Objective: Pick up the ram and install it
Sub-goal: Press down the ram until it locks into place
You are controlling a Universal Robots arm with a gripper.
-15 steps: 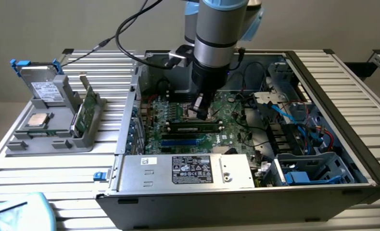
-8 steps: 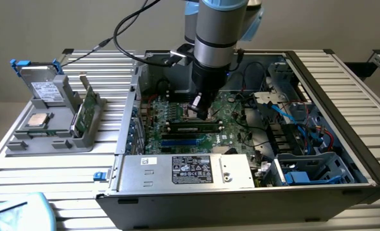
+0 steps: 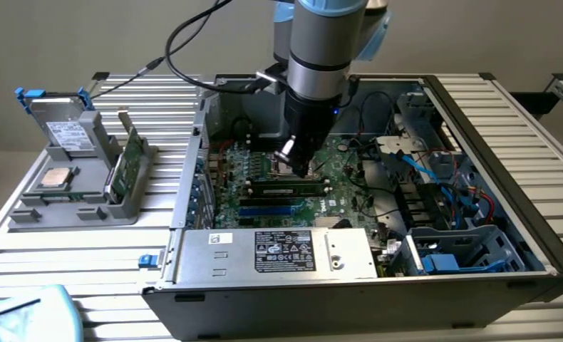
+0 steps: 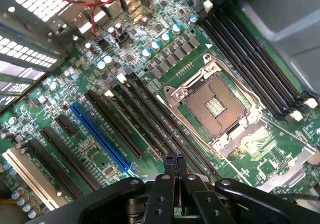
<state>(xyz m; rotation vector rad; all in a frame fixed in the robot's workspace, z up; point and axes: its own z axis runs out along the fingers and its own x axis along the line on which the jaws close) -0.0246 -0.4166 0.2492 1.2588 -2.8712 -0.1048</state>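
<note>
My gripper (image 4: 174, 160) pressed together, empty, above motherboard (image 4: 150, 74); ram (image 3: 283, 189) long, dark, seated in slot.

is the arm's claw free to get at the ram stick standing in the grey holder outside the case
Probably yes: the shut claw sits low inside the case over the motherboard, and nothing covers the ram in its holder.

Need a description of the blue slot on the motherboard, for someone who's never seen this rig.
Look inside the open computer case at the green motherboard. Among its parallel rows of long slots lies the blue slot. The slots either side of it are black, so colour alone picks it out.
</note>
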